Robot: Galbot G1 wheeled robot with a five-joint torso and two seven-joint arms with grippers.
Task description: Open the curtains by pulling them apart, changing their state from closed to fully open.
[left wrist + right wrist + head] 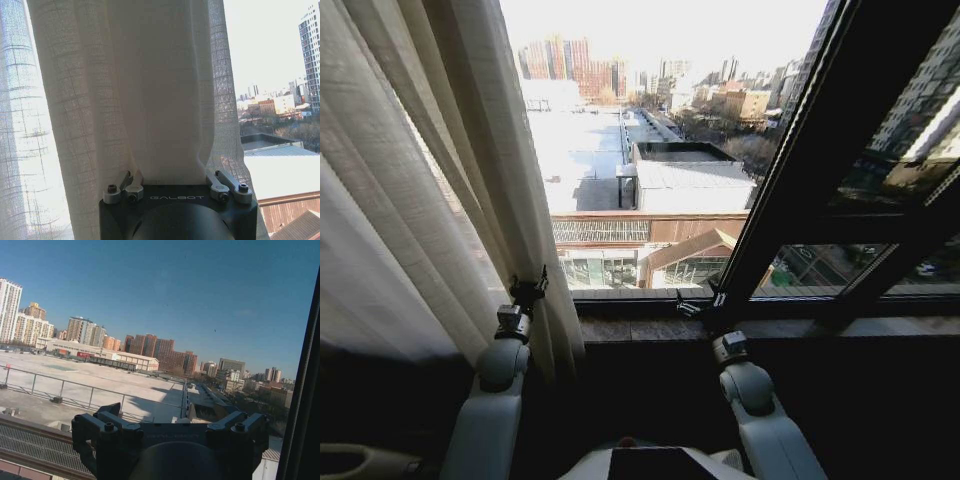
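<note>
- The curtains (410, 190) hang bunched at the left of the window, their pleats falling to the sill (650, 328), with the glass to their right uncovered and showing city rooftops.
- The left gripper (528, 295) is raised at the lower inner edge of the curtain bundle, just above the sill.
- In the left wrist view the left gripper (175, 187) has a thick fold of curtain (150, 90) between its spread fingers (227, 186); whether they are pinching the cloth cannot be told.
- The right gripper (695, 308) sits at the sill by the foot of the dark window frame bar (800, 150), well apart from the curtains.
- In the right wrist view the right gripper (170, 432) faces the bare glass, fingers spread and holding nothing.
</note>
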